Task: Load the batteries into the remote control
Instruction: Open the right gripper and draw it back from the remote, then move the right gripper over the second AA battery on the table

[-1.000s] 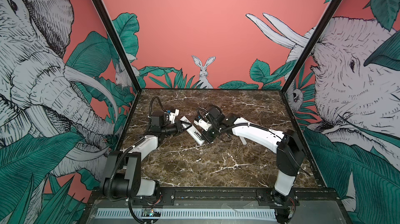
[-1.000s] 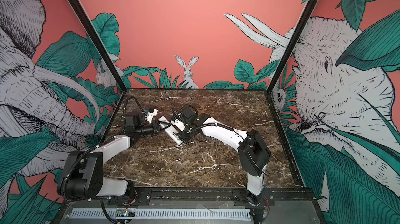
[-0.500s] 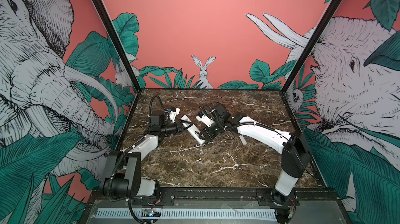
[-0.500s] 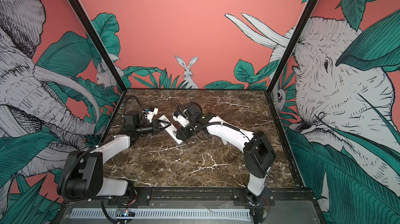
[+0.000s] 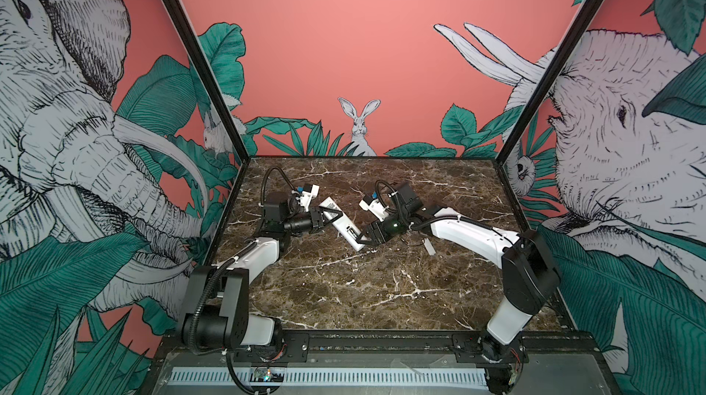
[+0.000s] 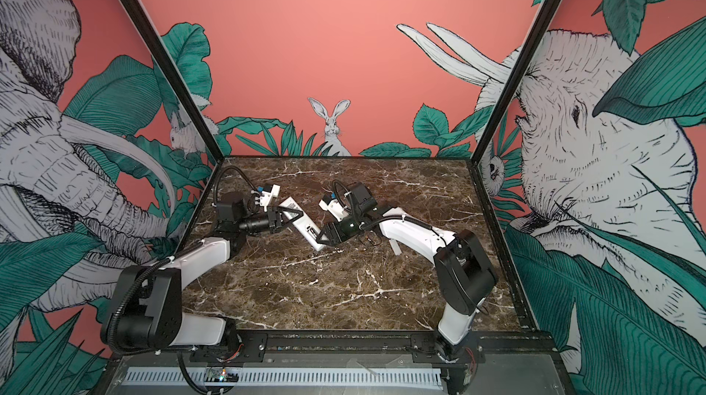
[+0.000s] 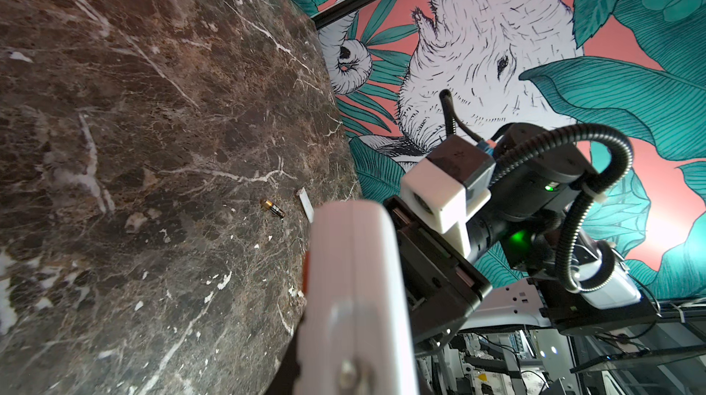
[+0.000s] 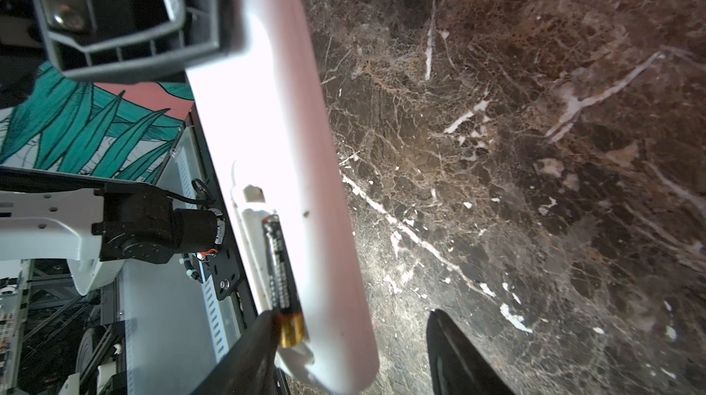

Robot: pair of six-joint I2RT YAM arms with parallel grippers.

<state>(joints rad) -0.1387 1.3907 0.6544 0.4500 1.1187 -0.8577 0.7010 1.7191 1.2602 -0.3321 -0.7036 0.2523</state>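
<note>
The left gripper [image 5: 331, 217] is clamped on the remote control [image 5: 341, 225], holding it back side up and slanting above the marble table [image 5: 344, 290]; the right gripper [image 5: 363, 238] stands at the remote's near end with its jaws spread, one finger [image 8: 244, 355] against the installed battery [image 8: 280, 278] lying in the open compartment, the other finger [image 8: 454, 355] clear of the remote; the loose battery [image 7: 272, 208] lies on the table near a small white cover [image 7: 306, 204].
</note>
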